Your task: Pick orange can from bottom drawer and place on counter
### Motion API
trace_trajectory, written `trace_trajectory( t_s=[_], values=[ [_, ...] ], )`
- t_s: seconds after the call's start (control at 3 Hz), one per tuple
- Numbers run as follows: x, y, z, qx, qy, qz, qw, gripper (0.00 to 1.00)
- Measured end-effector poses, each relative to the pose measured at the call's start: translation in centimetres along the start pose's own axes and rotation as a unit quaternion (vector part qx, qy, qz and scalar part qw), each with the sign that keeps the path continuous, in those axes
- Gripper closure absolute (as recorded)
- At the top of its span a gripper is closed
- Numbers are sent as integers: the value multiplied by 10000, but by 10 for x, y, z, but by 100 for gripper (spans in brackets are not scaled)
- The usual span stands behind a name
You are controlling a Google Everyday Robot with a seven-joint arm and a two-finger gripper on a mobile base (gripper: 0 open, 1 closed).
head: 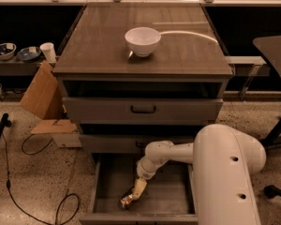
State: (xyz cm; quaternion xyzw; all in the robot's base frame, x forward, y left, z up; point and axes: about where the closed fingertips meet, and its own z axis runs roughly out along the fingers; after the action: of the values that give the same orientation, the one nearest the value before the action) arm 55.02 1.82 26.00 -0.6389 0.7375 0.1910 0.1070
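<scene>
The gripper claw [137,190] hangs low inside the open bottom drawer [178,198]. The orange can [126,201] lies on the drawer floor, at 7 o'clock from the claw tip and right against it. Whether this claw is apart or clamped, I cannot tell. A white bowl [143,40] stands on the counter [96,50].

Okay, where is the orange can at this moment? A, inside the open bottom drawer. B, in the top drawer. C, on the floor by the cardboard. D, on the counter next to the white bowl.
A: the orange can lies in the bottom drawer, with the gripper down at it; the counter bears the white bowl.
</scene>
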Motion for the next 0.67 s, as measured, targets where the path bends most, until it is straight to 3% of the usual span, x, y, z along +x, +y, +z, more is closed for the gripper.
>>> trace_trajectory(
  t_s=[0.33,0.67],
  values=[
    [26,-18,30,14,-210,128,9997,0],
    [59,-17,54,91,-368,293,9989,0]
  ],
)
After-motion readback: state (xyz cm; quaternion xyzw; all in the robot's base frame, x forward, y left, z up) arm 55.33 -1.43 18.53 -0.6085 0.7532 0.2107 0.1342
